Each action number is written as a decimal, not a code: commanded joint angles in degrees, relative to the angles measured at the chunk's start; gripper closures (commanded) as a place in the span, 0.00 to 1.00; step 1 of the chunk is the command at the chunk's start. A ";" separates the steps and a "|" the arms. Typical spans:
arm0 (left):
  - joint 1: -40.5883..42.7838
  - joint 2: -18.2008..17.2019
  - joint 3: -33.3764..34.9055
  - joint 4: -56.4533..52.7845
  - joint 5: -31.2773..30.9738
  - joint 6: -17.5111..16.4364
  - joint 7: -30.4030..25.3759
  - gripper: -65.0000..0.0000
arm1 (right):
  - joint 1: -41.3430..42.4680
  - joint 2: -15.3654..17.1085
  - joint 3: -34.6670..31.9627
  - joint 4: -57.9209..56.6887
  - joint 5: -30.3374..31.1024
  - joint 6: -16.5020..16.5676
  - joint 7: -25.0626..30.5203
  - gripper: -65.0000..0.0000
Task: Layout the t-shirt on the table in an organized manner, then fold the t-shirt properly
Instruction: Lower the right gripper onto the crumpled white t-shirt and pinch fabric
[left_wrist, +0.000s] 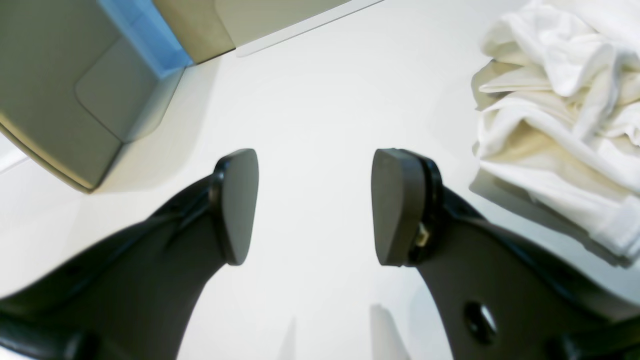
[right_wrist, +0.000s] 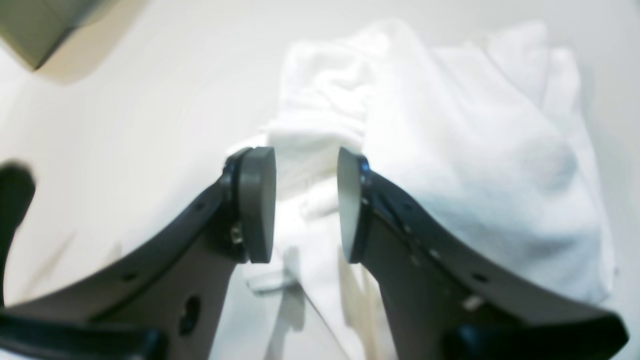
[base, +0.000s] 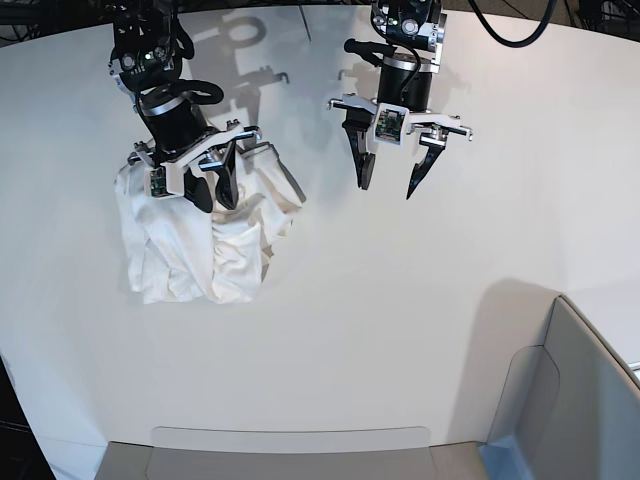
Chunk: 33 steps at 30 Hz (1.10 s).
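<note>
The t-shirt (base: 195, 250) lies in a crumpled white heap on the left part of the table (base: 400, 330). My right gripper (base: 212, 198) hangs over the top of the heap. In the right wrist view its jaws (right_wrist: 305, 200) stand apart, and rumpled t-shirt (right_wrist: 475, 165) fabric shows through the gap and to the right. My left gripper (base: 388, 188) hovers partly open over bare table, to the right of the heap. In the left wrist view nothing sits between the left gripper's (left_wrist: 315, 205) pads, and the t-shirt (left_wrist: 560, 115) is at the right edge.
A grey-white bin (base: 570, 400) stands at the near right corner of the table in the base view. It also shows at the upper left of the left wrist view as the bin (left_wrist: 75, 100). The table's curved far edge runs behind both arms.
</note>
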 joint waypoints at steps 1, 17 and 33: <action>0.51 0.22 0.00 0.99 0.06 0.38 -1.57 0.47 | 0.83 -0.55 0.23 1.16 0.17 0.65 0.44 0.67; 0.42 0.22 0.36 0.90 0.06 0.38 -1.57 0.47 | 3.38 -3.89 -0.21 0.81 -0.10 -3.48 -7.39 0.58; 2.70 0.22 0.44 0.99 0.06 0.38 -1.57 0.47 | 10.41 -7.93 -0.21 -7.90 -0.01 -4.10 -7.65 0.58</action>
